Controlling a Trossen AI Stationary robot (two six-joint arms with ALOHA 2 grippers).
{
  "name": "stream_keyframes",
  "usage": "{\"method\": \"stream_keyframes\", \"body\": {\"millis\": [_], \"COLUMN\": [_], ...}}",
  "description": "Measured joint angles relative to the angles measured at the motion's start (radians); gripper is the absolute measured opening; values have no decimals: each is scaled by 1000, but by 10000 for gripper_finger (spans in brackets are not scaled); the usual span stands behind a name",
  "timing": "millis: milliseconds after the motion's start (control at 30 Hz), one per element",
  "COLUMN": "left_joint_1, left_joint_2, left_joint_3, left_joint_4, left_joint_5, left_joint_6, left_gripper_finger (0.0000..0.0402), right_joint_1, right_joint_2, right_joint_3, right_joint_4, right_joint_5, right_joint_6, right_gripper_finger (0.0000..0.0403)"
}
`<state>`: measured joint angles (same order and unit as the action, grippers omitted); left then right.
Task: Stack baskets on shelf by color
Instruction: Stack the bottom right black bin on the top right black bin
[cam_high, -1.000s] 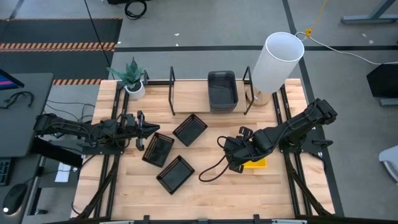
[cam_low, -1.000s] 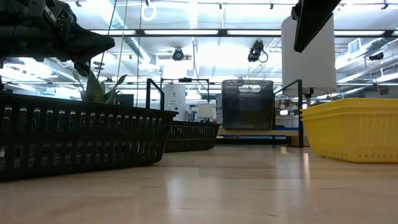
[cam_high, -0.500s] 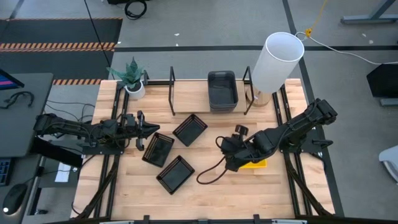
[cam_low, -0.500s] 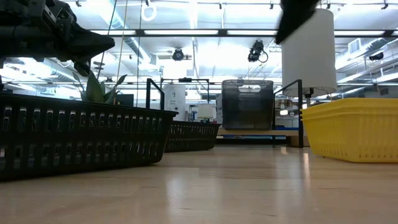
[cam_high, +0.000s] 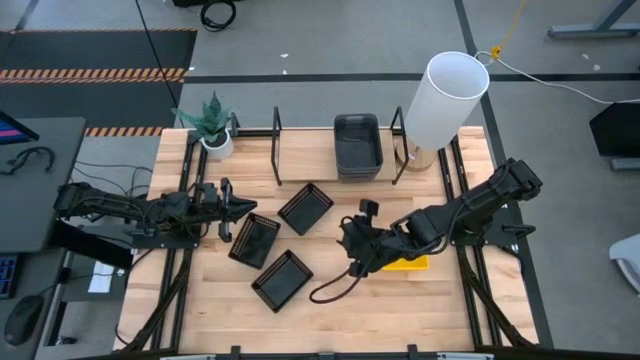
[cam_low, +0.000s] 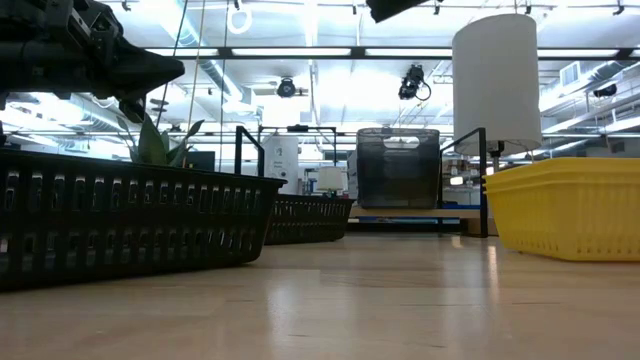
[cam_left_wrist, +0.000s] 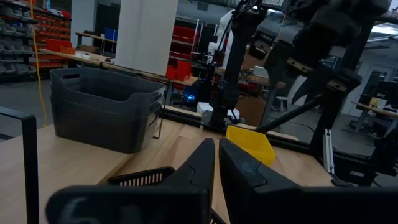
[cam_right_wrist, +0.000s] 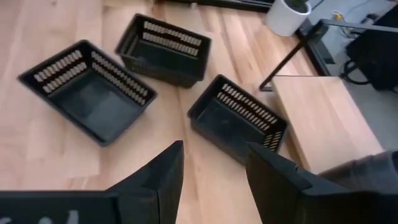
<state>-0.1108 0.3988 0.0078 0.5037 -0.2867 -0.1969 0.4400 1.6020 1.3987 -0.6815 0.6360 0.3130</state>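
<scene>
- Grey workshop floor surrounds a pale wooden desk (cam_high: 330, 300), with a potted plant (cam_high: 212, 125) at its far left corner and a tall white cylinder (cam_high: 444, 98) near its far right corner.
- Along the far edge runs the shelf (cam_high: 305, 150), a narrow light-wood board with black uprights; nested dark grey baskets (cam_high: 357, 145) sit on its right half.
- Three black slatted baskets lie on the desk left of centre: one (cam_high: 306, 207) nearest the shelf, one (cam_high: 255, 239) towards the left edge, one (cam_high: 282, 279) nearest the front edge. All three are apart from one another.
- A yellow basket (cam_high: 410, 263) lies right of centre, mostly hidden under the right arm.
- The left pincer (cam_high: 243, 206) hovers by the left edge, just beside the leftmost black basket, its fingers (cam_left_wrist: 202, 163) nearly together and holding nothing.
- The right pincer (cam_high: 352, 238) hangs over mid-desk, between the black baskets and the yellow one, fingers (cam_right_wrist: 158, 171) moderately apart and empty.
</scene>
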Motion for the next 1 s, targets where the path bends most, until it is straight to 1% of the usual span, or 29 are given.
{"method": "stream_keyframes", "body": {"millis": [133,300,600,800,1000], "left_joint_1": [0,0,0,0,0], "left_joint_2": [0,0,0,0,0], "left_joint_3": [0,0,0,0,0], "left_joint_4": [0,0,0,0,0], "left_joint_5": [0,0,0,0,0], "left_joint_6": [0,0,0,0,0], "left_gripper_finger": [34,38,28,36,37], "right_joint_1": [-19,-32,-37,-68,-103], "right_joint_2": [0,0,-2,-3,-1], "right_joint_3": [0,0,19,20,16], "right_joint_4": [12,59,128,195,198], "right_joint_5": [11,9,-83,-66,-5], "right_joint_6": [11,101,189,142,135], "right_gripper_finger": [173,173,173,173,173]}}
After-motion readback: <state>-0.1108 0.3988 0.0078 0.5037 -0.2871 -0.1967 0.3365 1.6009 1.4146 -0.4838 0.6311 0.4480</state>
